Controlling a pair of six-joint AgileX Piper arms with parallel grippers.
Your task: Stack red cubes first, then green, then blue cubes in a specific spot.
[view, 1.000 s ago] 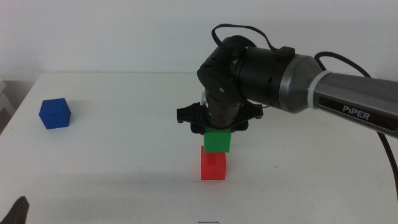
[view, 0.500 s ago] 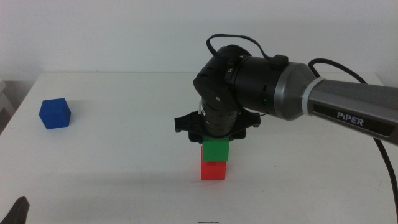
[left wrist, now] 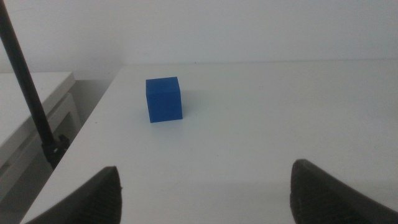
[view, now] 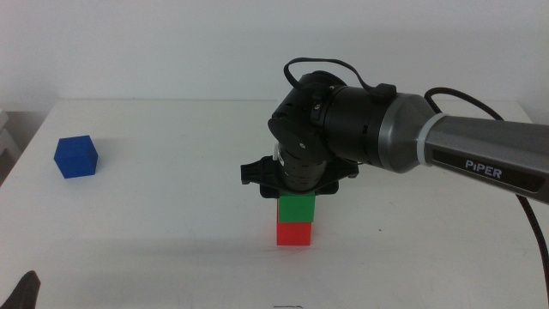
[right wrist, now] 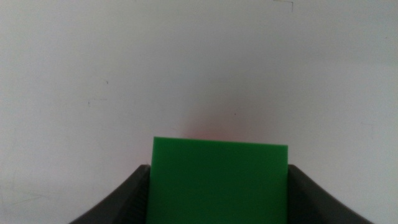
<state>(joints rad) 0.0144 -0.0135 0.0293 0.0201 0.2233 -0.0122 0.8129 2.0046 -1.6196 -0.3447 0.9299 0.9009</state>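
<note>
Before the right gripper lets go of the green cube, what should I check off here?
1. Green cube sits on red cube: ok, faces meet, no gap visible.
2. Edges lined up: ok in the middle view; depth alignment cannot tell.
3. Right gripper grip: ok, jaws flank the cube on both sides.
4. Blue cube free for the next pick: ok, alone on the table.
5. Left gripper clear of the stack: ok, open, facing the blue cube.
</note>
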